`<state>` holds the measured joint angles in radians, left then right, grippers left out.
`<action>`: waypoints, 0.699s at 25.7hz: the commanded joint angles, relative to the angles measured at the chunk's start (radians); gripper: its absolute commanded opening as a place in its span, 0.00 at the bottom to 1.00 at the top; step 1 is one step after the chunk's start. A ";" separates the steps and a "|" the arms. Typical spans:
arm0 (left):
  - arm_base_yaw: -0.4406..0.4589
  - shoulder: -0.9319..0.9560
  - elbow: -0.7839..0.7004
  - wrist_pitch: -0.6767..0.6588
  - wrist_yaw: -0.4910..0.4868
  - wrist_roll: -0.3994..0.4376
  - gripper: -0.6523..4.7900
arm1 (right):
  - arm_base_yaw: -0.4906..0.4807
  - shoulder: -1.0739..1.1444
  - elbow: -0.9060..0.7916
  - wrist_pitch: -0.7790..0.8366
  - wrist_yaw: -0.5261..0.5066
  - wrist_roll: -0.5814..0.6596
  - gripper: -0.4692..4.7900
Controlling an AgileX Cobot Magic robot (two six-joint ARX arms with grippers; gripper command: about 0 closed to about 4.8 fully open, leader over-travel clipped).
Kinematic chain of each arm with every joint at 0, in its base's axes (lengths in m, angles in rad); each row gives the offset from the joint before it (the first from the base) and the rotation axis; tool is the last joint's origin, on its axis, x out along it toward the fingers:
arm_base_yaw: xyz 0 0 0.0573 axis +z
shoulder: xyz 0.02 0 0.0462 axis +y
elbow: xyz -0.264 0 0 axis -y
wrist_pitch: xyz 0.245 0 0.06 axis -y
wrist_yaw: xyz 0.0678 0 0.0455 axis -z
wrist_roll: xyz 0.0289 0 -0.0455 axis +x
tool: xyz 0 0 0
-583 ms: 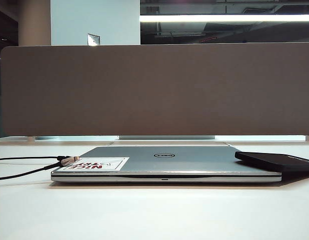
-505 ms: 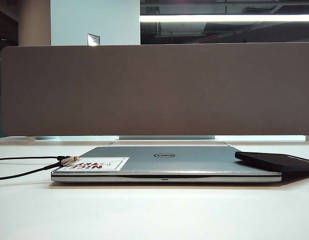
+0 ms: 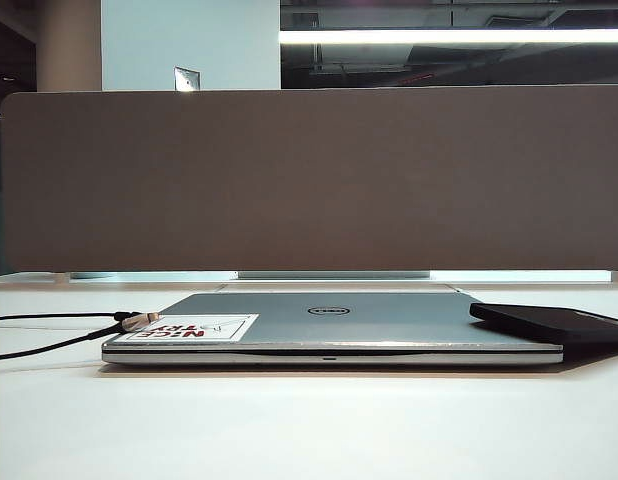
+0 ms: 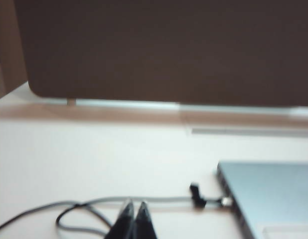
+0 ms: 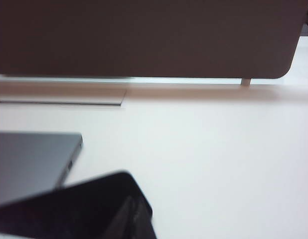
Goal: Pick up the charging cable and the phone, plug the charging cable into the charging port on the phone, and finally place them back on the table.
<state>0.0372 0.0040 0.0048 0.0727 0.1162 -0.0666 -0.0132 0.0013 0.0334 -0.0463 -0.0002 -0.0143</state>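
Nothing moved; wrist views alone show left end effector (image 4: 134,215), right end effector (image 5: 134,214), both closed, empty.

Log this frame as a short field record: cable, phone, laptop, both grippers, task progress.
charging cable: plug tip resting at the laptop's left corner
phone: lying on the laptop's right edge
laptop: closed, on the table
left gripper: shut, empty, above the cable
right gripper: shut, empty, near the phone
progress: nothing picked up yet

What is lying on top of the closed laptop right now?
On the laptop lid: a red-lettered sticker, the charging cable plug tip at its left corner, and the phone overhanging the right edge. Anything beneath the phone is hidden.
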 commanded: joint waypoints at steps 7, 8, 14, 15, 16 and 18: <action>-0.001 0.065 0.174 0.056 0.000 -0.047 0.11 | -0.001 0.103 0.256 -0.032 0.001 0.107 0.07; -0.001 0.094 0.201 0.056 0.000 -0.047 0.11 | -0.001 0.128 0.281 -0.032 0.001 0.122 0.07; -0.004 0.351 0.383 0.056 0.000 -0.047 0.11 | 0.000 0.275 0.413 -0.032 -0.003 0.199 0.07; -0.010 0.386 0.405 0.056 0.000 -0.046 0.11 | 0.000 0.294 0.426 -0.033 -0.003 0.199 0.07; -0.028 0.435 0.438 0.056 0.000 -0.046 0.11 | 0.000 0.322 0.450 -0.033 -0.014 0.199 0.07; -0.088 0.505 0.485 0.056 0.000 -0.046 0.11 | 0.000 0.369 0.489 -0.033 -0.064 0.198 0.07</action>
<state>-0.0200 0.4831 0.4656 0.1154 0.1143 -0.1097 -0.0132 0.3569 0.5030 -0.0990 -0.0292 0.1799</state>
